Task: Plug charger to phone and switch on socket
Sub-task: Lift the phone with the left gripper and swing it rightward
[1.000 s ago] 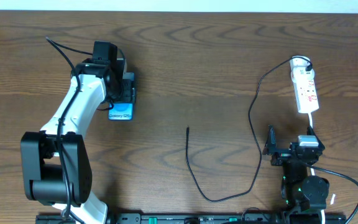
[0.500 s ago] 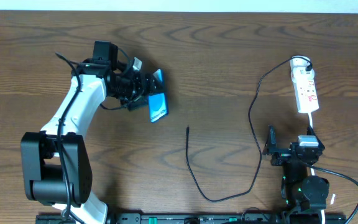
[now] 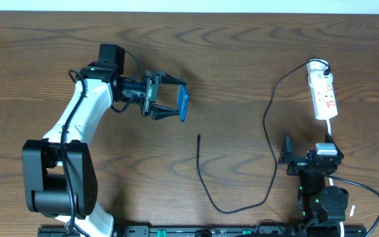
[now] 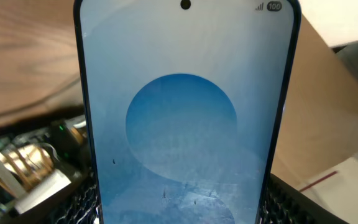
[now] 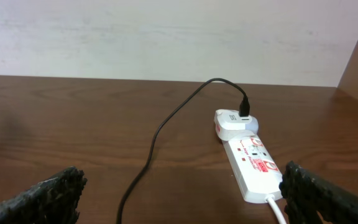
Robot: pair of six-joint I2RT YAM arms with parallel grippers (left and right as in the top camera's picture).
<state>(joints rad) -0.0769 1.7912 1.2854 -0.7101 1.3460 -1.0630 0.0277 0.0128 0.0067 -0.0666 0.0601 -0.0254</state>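
My left gripper [image 3: 171,97] is shut on the phone [image 3: 183,104] and holds it on edge above the table, left of centre. In the left wrist view the phone's blue screen [image 4: 185,112] fills the middle of the frame, and both black fingers [image 4: 283,200] press on its long sides. The charger [image 3: 270,131] runs from a white adapter in the socket [image 3: 324,95], loops along the table, and ends in a plug tip [image 3: 199,137] below the phone. My right gripper [image 3: 306,154] stands open near the front edge, short of the socket [image 5: 250,162], with nothing between its fingers.
The socket's white cord [image 3: 329,131] runs down towards the right arm's base. The charger [image 5: 160,137] crosses the wood ahead of the right gripper. A light wall stands behind the table's far edge [image 5: 166,78].
The left gripper has lifted the phone off the table at the left, carried it rightwards, and turned it from flat to on edge. The right arm has not moved.
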